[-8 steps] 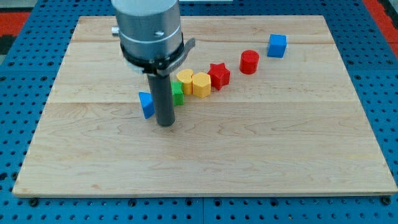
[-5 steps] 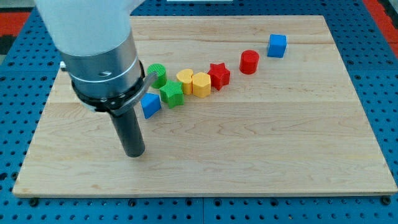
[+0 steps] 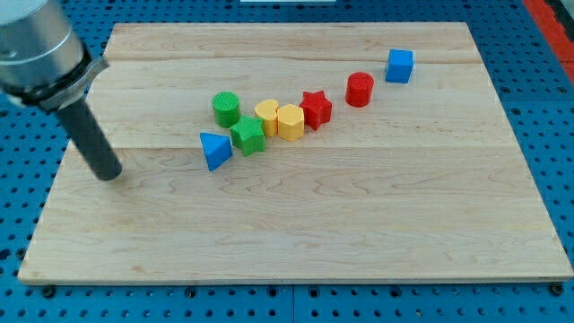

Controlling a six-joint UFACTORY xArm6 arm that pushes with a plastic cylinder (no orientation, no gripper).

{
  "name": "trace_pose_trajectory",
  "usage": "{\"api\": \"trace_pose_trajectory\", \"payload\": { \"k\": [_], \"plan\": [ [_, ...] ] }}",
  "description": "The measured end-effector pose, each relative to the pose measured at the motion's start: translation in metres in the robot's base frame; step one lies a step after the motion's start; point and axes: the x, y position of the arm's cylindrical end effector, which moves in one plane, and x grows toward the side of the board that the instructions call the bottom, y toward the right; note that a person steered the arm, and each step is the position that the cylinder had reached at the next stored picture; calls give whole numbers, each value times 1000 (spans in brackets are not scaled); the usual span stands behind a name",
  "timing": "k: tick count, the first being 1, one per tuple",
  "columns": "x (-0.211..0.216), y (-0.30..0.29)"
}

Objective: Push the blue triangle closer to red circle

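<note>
The small blue triangle block [image 3: 213, 150] lies left of centre on the pale wooden worktop [image 3: 359, 224], touching a green star-shaped block [image 3: 247, 135], well apart from the red circle block [image 3: 360, 89] toward the view's upper right. No fingers are fitted, so no open or closed state can be told; my tip [image 3: 109, 174] rests far to the triangle's left, and the push is best begun from the triangle's lower-left side, skirting below the row. Counted are 2 blue blocks (1 blue cube [image 3: 400, 65]), 2 red (1 red star [image 3: 316, 109]), 2 green (1 green cylinder [image 3: 226, 109]) and 2 yellow blocks [image 3: 279, 119].
</note>
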Motion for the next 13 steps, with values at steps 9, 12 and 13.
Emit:
{"api": "trace_pose_trajectory", "payload": {
  "k": [9, 12, 13],
  "plan": [
    [19, 314],
    [-50, 380],
    [-101, 357]
  ]
}}
